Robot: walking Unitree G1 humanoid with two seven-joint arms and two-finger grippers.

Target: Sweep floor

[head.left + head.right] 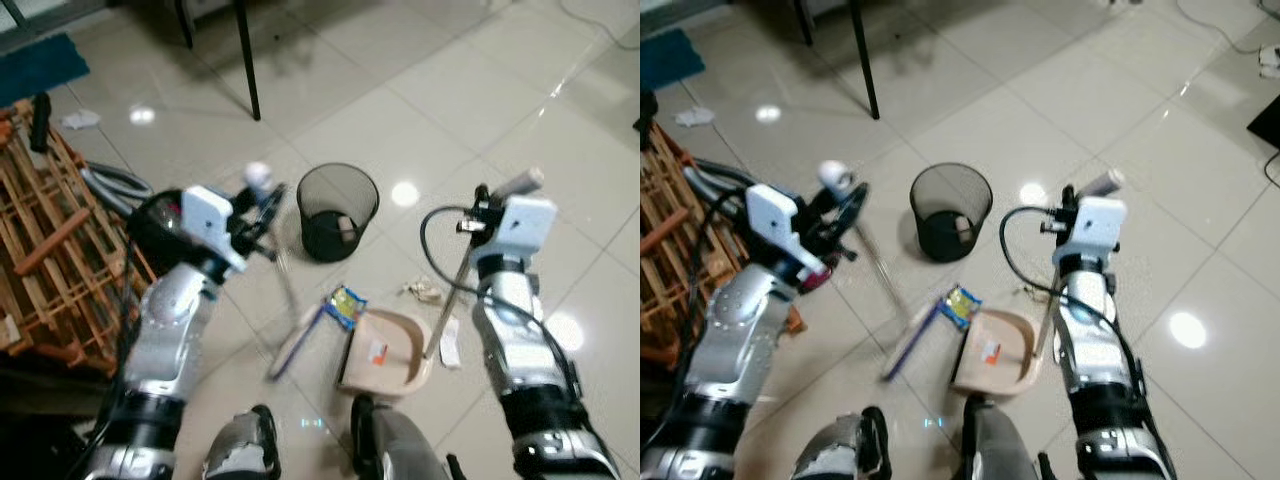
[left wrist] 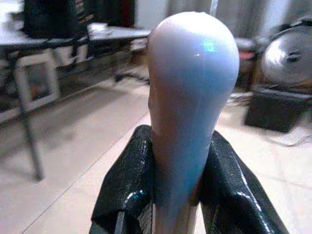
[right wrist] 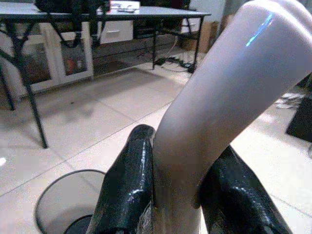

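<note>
On the tiled floor (image 1: 470, 60) just in front of my feet sit the broom head (image 1: 300, 340) and the beige dustpan (image 1: 385, 350), side by side, w/ a blue-yellow wrapper (image 1: 345, 305) lying between them at the pan's far left corner. Left gripper (image 2: 175, 195) is clenched round the rounded top of the broom handle (image 2: 192, 97), fingers (image 2: 126, 195) pressed on both sides; the handle's long axis slants down and inward from that grip to the head. Right gripper (image 3: 175, 195) is clamped the same way on the dustpan handle (image 3: 229, 92), which runs steeply down to the pan's right rim. So the wrapper is below and inboard of both jaws, nearer the broom side; I judge the next stroke is a short push of the head rightward toward the pan mouth. Inside the pan: one small scrap w/ an orange mark (image 1: 377, 350). Crumpled paper (image 1: 425, 291) and a white slip (image 1: 449, 343) lie just outside the pan on its right, not yet collected. Black mesh bin (image 1: 338, 210) stands beyond, near the broom shaft, holding some pale rubbish at the bottom. Wooden rack (image 1: 50, 250) is off to my left, well apart.
</note>
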